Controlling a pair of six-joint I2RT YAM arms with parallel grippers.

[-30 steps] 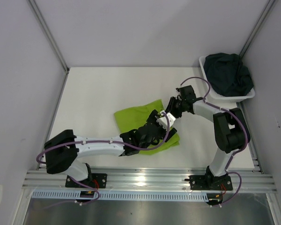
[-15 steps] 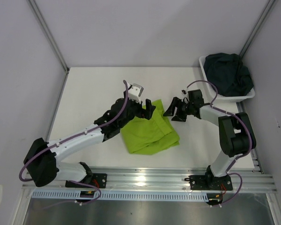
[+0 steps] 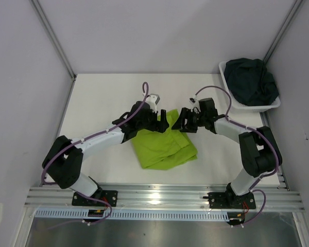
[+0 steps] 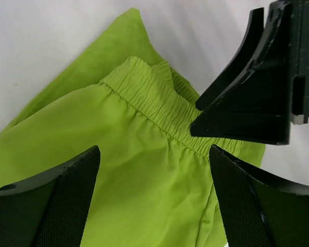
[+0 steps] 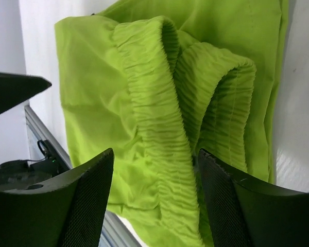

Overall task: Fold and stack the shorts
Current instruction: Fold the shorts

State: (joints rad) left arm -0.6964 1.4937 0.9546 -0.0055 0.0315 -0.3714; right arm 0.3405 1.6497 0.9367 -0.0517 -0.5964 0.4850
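A white desk sits in an enclosure of plain pale grey panels: a back wall, a left wall and a right wall. Slim metal posts slant up from the rear corners. An aluminium rail borders the desk's near edge and glints under soft, even light. A dull metal sheet lies below it.

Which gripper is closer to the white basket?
Right. The right gripper hovers at the green shorts' top edge, left of the basket; the left gripper is further left again.
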